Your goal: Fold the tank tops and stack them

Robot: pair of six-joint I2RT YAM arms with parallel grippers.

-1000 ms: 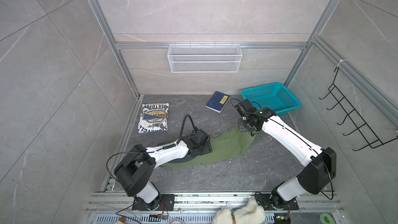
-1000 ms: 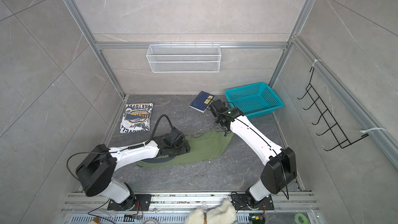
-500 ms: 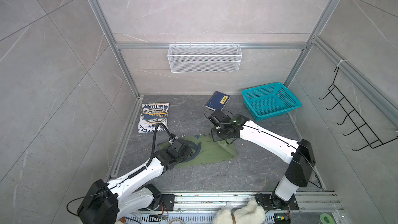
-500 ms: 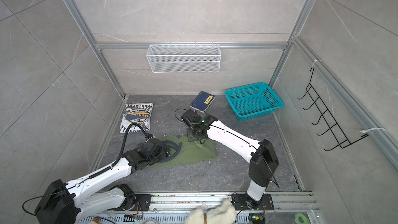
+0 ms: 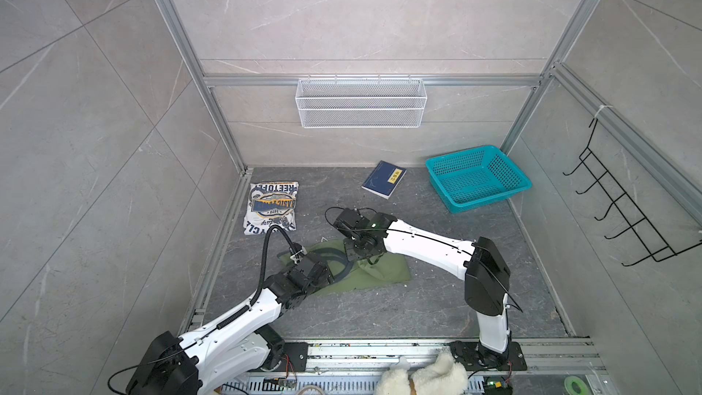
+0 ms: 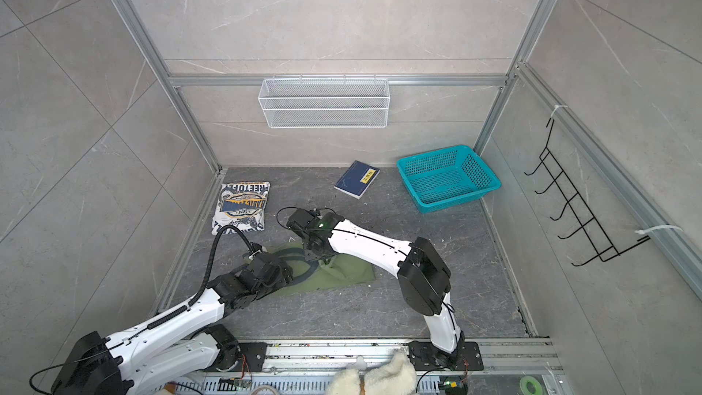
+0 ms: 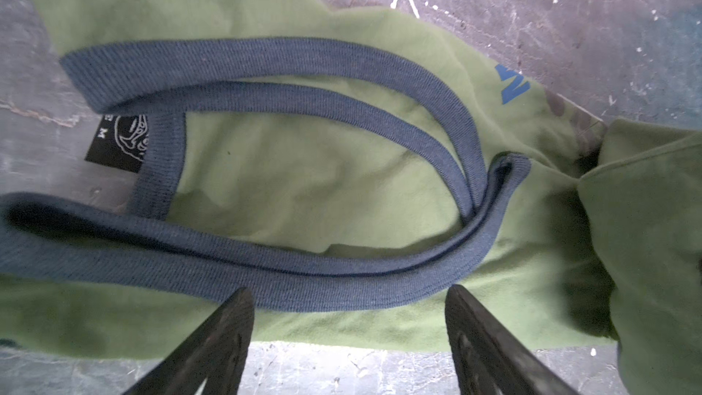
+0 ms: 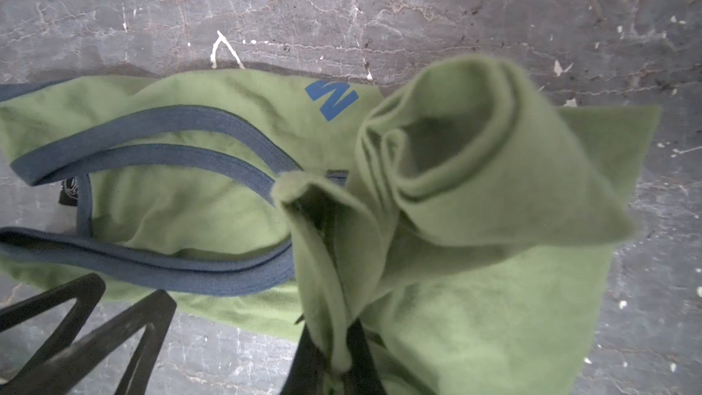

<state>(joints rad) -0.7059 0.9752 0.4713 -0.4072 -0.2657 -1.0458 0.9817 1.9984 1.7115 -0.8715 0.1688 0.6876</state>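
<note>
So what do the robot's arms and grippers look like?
Both arms have white shells and black joints. The left arm carries a ribbed black hose; the right arm a thin black cable. The left gripper and right gripper have black fingers.

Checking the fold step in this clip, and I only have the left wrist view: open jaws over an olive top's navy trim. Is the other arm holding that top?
Observer: Yes. The right gripper is shut on a bunched fold of the olive tank top, and that fold stands up from the rest of the cloth.
Operator: And the white one, where is it?
Observer: The white tank top lies folded with its badge print facing up, at the back on the left in a top view. It is apart from the olive one, and nothing is stacked on it.
</note>
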